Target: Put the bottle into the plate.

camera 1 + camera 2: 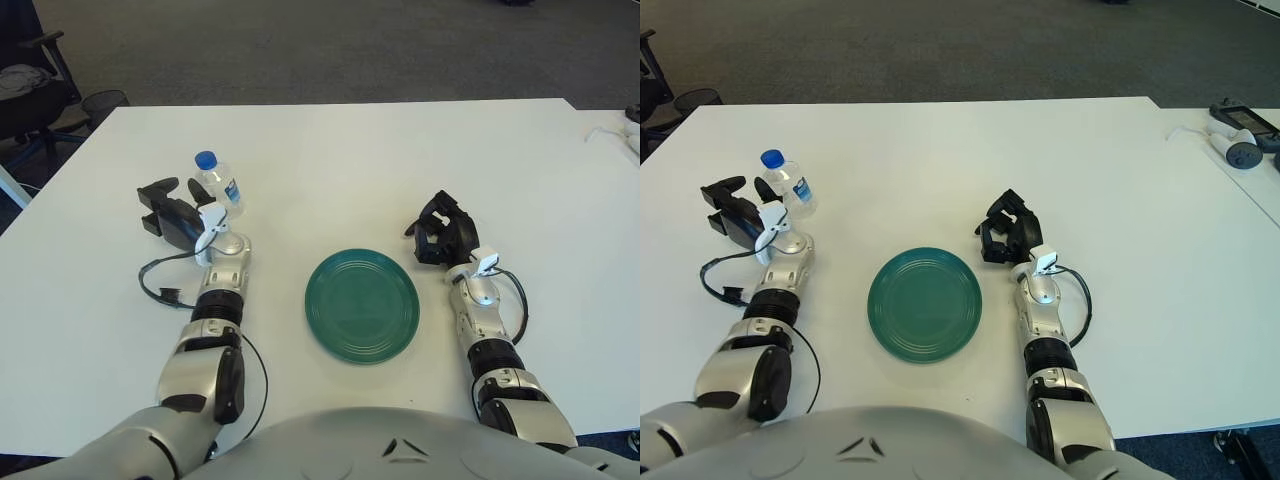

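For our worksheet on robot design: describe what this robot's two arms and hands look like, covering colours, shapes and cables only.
Both arms are silver-grey metal segments joined by black ribbed rings. Each ends in a black three-finger hand: the left hand and the right hand. A small white block sits at each wrist. A thin black cable loops beside each forearm, the left one ending in a small connector.

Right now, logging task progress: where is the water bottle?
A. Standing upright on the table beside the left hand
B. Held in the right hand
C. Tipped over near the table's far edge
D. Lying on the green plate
A: the bottle stands upright on the table, cap up, just right of the open left hand, apart from the plate.
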Tool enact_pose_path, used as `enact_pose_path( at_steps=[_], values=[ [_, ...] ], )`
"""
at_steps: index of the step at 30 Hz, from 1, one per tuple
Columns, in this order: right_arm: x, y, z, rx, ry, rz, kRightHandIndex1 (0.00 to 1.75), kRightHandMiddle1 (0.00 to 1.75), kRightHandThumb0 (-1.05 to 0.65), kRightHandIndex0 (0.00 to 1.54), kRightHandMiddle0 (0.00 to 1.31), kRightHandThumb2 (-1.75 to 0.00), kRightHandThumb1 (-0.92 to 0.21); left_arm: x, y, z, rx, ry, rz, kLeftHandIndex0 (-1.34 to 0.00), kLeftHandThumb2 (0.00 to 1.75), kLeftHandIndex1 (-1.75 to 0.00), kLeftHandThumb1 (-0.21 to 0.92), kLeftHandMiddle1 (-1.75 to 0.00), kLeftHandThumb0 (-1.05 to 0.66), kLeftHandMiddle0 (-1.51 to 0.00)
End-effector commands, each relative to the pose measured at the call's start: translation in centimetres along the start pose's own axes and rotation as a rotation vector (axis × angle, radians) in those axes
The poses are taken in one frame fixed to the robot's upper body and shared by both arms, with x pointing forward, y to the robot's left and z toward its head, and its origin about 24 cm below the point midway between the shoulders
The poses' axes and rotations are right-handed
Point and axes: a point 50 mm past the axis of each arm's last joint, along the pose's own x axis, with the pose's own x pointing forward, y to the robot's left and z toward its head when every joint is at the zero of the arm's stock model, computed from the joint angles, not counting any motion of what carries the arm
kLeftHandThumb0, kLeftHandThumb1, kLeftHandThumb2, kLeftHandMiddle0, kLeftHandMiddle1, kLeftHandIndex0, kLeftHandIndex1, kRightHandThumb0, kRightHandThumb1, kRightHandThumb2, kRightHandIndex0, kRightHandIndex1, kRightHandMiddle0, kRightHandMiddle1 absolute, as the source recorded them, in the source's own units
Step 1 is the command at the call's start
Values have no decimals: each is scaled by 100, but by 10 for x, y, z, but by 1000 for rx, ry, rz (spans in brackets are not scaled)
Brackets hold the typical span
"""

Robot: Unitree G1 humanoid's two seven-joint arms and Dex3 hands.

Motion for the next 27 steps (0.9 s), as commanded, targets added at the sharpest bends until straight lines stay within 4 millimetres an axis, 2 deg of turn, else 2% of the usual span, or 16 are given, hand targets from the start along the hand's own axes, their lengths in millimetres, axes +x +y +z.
enact_pose_path(
  at_steps=[1,5,8,13,17,21,27],
  values=[
    [-49,2,-62,76,329,-40,128,175,0,85,58,-132,-19,8,-4,5,-4,-27,-33,0,45,-128,92,-87,-97,0],
    [-49,2,-62,82,330,-36,128,175,0,85,59,-132,-18,5,-5,2,8,-50,-66,0,35,-94,92,-67,-101,0],
    [-49,2,-62,87,332,-33,128,175,0,86,59,-133,-18,-8,-8,-2,10,-83,-105,0,23,-64,92,-49,-104,0],
    [-48,3,-63,87,341,-26,125,175,0,87,60,-132,-18,-15,-8,-2,1,-136,-123,0,15,-40,92,-38,-105,0],
    [-49,3,-64,89,350,-16,125,175,0,88,59,-132,-18,-20,-7,-1,-31,-162,-116,0,13,-32,92,-38,-105,0],
    [-49,2,-64,97,351,-12,127,175,0,87,59,-133,-17,-25,-7,-1,-57,-176,-110,0,12,-32,92,-42,-105,0],
    [-50,3,-66,102,358,-17,128,175,0,88,64,-139,-13,-30,-4,-2,-77,-189,-92,0,13,-47,92,-48,-105,0]
  ],
)
